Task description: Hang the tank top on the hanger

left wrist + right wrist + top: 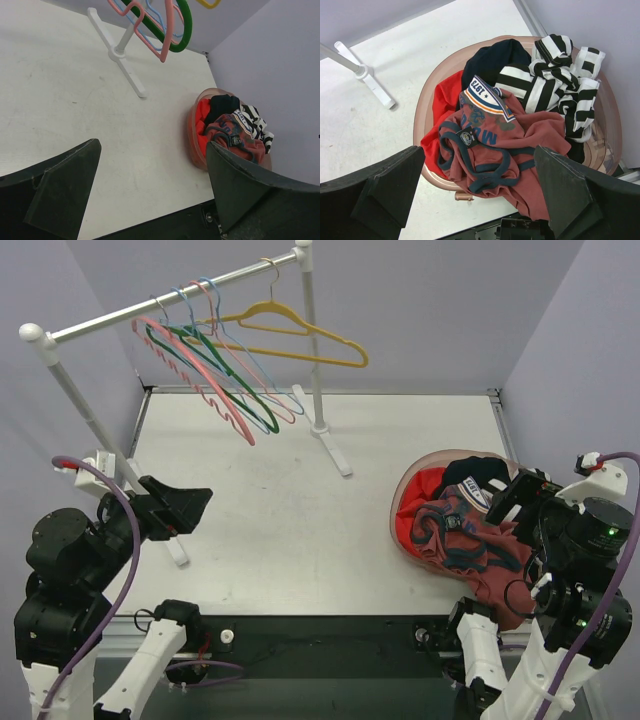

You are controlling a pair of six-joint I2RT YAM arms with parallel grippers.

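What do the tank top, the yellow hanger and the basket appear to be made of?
Tank top: soft matte knit fabric, judging by its crumpled folds. Hanger: probably smooth plastic, evenly yellow, with a thin metal-looking hook. Basket: translucent pinkish plastic, seemingly, with a smooth rim.

A robotics lab test cell: plain lilac walls point(430, 310) box in a white bench point(300, 530), a small clothes rack point(160, 305) stands on it, and cabled robot arms point(80, 550) are mounted along the edge on the rack's near side.
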